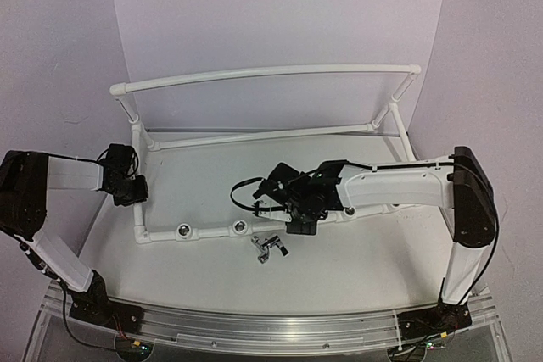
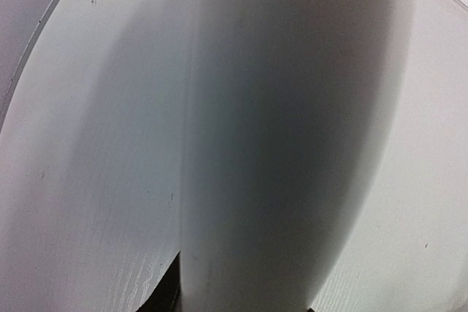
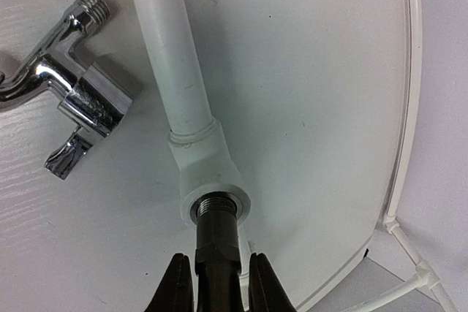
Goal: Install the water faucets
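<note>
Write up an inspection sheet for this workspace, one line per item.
Surface: white table, lightly textured.
Job's things: held faucet with its stem in a socket mouth of the pipe frame; loose faucet lying on the table beside the frame; another socket empty.
Clutter: nothing seen.
Grippers: right gripper shut on the held faucet; left gripper at the frame's left pipe, closure unclear.
Cables: black cable looping at the right wrist.
Surroundings: plain pale walls.

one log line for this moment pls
right gripper: shut on faucet, stem in socket | left gripper: shut on pipe frame | second faucet: loose on table
</note>
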Robot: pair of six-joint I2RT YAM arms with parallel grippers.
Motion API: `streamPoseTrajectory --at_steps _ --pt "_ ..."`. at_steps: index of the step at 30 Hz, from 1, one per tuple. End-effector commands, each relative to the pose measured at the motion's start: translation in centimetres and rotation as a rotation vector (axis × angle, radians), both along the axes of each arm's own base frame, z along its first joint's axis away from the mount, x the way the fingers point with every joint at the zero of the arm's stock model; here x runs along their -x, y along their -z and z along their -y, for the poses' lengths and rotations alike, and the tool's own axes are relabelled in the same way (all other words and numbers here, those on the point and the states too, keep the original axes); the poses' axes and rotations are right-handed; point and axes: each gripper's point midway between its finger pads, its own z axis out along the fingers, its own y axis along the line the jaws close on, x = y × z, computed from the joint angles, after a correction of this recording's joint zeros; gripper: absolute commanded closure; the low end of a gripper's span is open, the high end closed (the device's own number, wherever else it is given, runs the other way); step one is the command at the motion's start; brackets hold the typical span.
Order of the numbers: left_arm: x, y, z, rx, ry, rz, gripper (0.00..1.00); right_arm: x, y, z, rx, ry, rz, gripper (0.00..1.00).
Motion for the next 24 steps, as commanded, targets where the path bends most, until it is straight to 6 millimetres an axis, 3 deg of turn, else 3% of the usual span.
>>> streamPoseTrajectory --at_steps 1,15,24 --pt "-0.05 1.29 1.15 0.259 -0.242 -0.060 1.00 1.76 1.63 -1.01 -0.140 0.045 -0.125 1.00" --pt "0.13 1.31 1.03 0.254 -0.247 -0.063 1.00 1.76 2.37 -0.52 -0.196 0.121 -0.136 1.00" --pt "0.14 1.41 1.04 0.255 -0.249 -0.065 1.00 1.58 1.79 -1.20 -0.317 0.268 -0.154 1.00"
